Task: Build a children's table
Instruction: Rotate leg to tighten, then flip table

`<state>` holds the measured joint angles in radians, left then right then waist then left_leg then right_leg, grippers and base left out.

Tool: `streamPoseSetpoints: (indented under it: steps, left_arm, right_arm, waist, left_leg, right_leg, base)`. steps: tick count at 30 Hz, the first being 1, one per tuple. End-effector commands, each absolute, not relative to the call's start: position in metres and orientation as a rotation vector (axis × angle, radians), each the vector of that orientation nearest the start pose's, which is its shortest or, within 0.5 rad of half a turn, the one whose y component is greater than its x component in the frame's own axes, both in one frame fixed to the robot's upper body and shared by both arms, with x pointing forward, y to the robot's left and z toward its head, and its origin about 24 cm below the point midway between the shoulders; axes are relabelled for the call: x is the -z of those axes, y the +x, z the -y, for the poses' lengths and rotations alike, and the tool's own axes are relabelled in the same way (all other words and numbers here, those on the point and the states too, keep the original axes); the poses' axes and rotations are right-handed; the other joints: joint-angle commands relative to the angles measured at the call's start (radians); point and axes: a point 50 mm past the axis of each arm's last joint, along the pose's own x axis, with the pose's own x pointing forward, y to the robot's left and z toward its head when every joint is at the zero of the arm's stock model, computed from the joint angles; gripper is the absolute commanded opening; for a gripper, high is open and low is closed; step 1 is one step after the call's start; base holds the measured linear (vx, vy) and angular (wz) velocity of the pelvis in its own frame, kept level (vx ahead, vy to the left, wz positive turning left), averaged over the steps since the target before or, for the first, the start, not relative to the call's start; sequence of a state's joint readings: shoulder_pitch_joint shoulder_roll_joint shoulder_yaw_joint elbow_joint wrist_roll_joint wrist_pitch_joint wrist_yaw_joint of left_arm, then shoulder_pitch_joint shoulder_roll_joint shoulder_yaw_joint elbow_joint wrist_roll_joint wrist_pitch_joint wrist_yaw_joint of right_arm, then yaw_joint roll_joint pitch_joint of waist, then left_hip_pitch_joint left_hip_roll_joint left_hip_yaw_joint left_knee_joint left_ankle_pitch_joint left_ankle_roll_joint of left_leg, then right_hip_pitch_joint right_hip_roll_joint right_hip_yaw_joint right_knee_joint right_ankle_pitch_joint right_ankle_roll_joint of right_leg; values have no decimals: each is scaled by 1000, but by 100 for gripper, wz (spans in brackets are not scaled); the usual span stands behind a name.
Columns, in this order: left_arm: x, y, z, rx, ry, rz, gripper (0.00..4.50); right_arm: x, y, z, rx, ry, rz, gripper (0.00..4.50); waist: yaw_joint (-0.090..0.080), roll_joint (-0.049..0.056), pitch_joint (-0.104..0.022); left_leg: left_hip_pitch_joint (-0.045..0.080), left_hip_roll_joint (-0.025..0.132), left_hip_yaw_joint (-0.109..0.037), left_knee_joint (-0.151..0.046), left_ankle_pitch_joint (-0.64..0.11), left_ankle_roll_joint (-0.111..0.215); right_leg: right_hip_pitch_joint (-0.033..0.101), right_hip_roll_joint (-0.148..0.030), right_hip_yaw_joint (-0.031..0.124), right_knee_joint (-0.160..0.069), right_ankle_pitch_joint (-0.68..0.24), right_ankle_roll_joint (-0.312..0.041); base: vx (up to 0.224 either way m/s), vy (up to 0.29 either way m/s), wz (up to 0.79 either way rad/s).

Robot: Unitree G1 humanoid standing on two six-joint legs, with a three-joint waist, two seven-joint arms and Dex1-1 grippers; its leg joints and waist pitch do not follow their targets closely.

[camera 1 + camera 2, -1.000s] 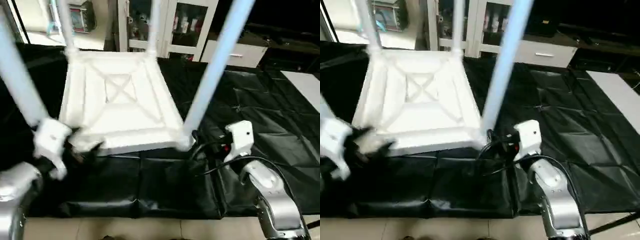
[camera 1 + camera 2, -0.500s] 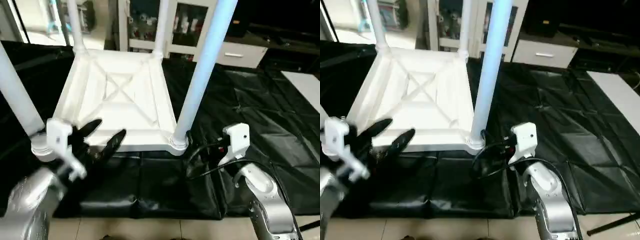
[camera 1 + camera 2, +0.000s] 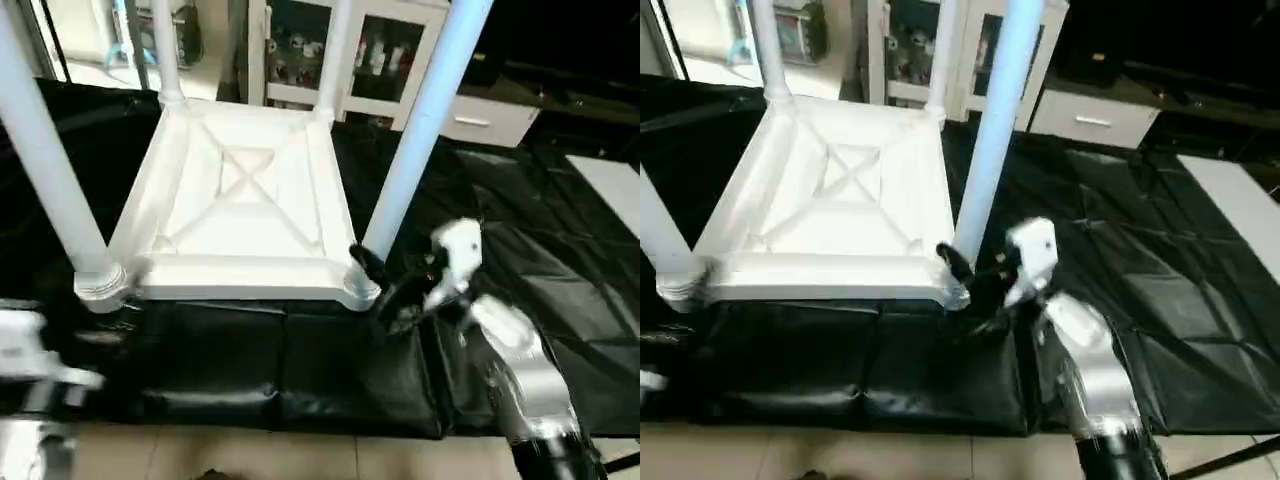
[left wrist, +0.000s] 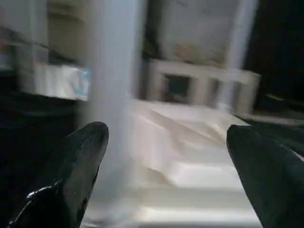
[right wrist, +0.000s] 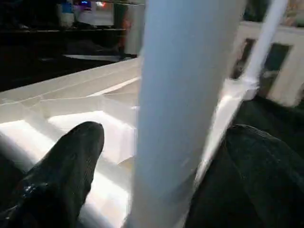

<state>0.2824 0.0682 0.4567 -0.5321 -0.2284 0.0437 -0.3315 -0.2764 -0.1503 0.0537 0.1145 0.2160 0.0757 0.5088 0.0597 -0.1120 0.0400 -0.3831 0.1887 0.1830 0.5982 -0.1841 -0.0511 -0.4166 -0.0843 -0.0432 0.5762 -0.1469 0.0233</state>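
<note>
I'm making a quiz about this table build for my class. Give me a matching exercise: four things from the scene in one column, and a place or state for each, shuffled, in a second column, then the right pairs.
Column one:
1. table top
2. near right leg
3. right claw
4. white cabinet

Column two:
A. open, one finger on each side of a leg
B. lying upside down on the black mat, X-braced ribs up
C. standing behind the mat, with glass doors
D. standing in a corner socket, rising out of the picture's top

Pairs: 1-B, 2-D, 3-A, 4-C
</note>
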Motion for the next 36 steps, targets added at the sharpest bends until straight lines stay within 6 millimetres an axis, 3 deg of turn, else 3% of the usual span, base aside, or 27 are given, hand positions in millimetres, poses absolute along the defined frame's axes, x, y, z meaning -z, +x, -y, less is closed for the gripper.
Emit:
streamPoseSetpoints:
  steps: [1,4,7,8,11,12,15,16,17,18,19,21,23,26,28,32,33,34,36]
  left_arm:
    - [-112,175,-254,-138,76,240,447]
    - [-109,180,-258,-149,93,205,447]
    - [-107,192,-265,-151,97,184,447]
    - [-107,198,-268,-152,101,176,447]
    - [-111,215,-275,-143,127,181,447]
    - [-114,223,-276,-128,134,181,447]
    - [-118,236,-278,-113,146,167,447]
    - [-120,247,-282,-119,159,149,447]
    - [-120,247,-282,-119,159,149,447]
    - [-121,253,-284,-125,158,131,447]
    - [-122,254,-284,-125,159,131,447]
    - [-128,267,-286,-127,166,133,447]
    - [-131,269,-284,-122,159,144,450]
    - [-136,272,-278,-103,150,161,450]
    - [-139,274,-263,-64,145,181,450]
    - [-138,274,-255,-33,150,179,450]
    - [-138,274,-255,-33,150,179,450]
    - [-137,274,-253,-30,152,177,421]
    - [-136,272,-247,-13,150,177,410]
  right_arm:
    - [-84,302,127,-577,8,81,446]
    - [-85,305,125,-575,20,77,446]
    - [-84,307,120,-590,43,70,446]
    - [-84,308,119,-595,45,68,446]
    - [-82,311,116,-590,48,70,446]
    - [-82,313,115,-581,54,66,446]
    - [-81,315,115,-567,62,59,446]
    - [-81,317,115,-549,67,52,446]
    - [-81,317,115,-549,67,52,446]
    - [-81,318,115,-539,74,49,446]
    - [-81,318,115,-538,75,49,446]
    - [-80,319,116,-519,85,39,446]
    - [-80,318,117,-514,92,35,428]
    - [-78,316,117,-503,96,23,406]
    - [-74,311,115,-500,110,9,372]
    - [-73,309,115,-494,136,-1,352]
    - [-73,309,115,-494,136,-1,329]
    - [-72,309,115,-492,143,-4,320]
    - [-72,309,118,-469,187,-18,312]
  waist:
    - [-2,25,-33]
    - [1,30,-35]
    - [-2,37,-38]
    - [-2,36,-38]
    - [0,36,-42]
    - [-2,33,-42]
    - [2,38,-46]
    - [1,44,-46]
    - [2,44,-48]
    - [3,42,-50]
    - [3,42,-50]
    - [5,53,-54]
    - [4,48,-56]
    - [7,50,-59]
    - [11,49,-54]
    - [17,48,-49]
    - [17,49,-49]
    - [16,48,-47]
    - [17,49,-46]
  left_leg:
    - [31,35,-31,-95,-554,-71]
    - [30,36,-34,-99,-560,-76]
    - [38,31,-34,-96,-592,-82]
    - [32,32,-38,-99,-585,-81]
    - [32,32,-35,-99,-552,-80]
    - [29,34,-37,-101,-543,-83]
    - [33,34,-33,-99,-505,-88]
    - [32,34,-32,-99,-495,-89]
    - [36,30,-29,-97,-491,-89]
    - [32,32,-32,-99,-468,-90]
    - [32,32,-32,-99,-468,-90]
    - [31,32,-29,-96,-405,-91]
    - [30,33,-27,-94,-387,-90]
    - [31,32,-23,-89,-343,-84]
    - [30,34,-20,-90,-353,-81]
    - [32,35,-24,-94,-424,-90]
    - [32,36,-26,-95,-441,-94]
    - [34,35,-26,-94,-452,-94]
    - [34,35,-28,-95,-467,-94]
  right_leg:
    - [4,-35,21,-88,-533,-16]
    - [6,-33,23,-83,-505,-21]
    - [-1,-26,21,-82,-480,-27]
    - [7,-30,21,-79,-462,-36]
    - [7,-30,23,-71,-417,-51]
    - [13,-34,24,-67,-406,-63]
    - [12,-35,27,-60,-352,-85]
    - [12,-34,28,-58,-337,-86]
    - [8,-31,27,-58,-335,-85]
    - [17,-34,28,-51,-309,-98]
    - [17,-34,28,-51,-309,-98]
    - [21,-34,30,-40,-222,-120]
    - [25,-35,28,-37,-197,-127]
    - [28,-34,29,-31,-146,-146]
    - [27,-35,31,-34,-171,-147]
    - [22,-36,31,-42,-276,-130]
    - [22,-37,30,-44,-299,-125]
    - [19,-37,31,-48,-320,-118]
    - [17,-37,31,-51,-348,-108]
  base:
    - [0,0,0]
    - [0,0,0]
    - [0,0,0]
    - [0,0,0]
    - [0,0,0]
    - [0,0,0]
    - [0,0,0]
    - [0,0,0]
    - [0,0,0]
    - [0,0,0]
    - [0,0,0]
    - [0,0,0]
    - [0,0,0]
    - [0,0,0]
    - [0,0,0]
    - [0,0,0]
    - [0,0,0]
    - [0,0,0]
    - [0,0,0]
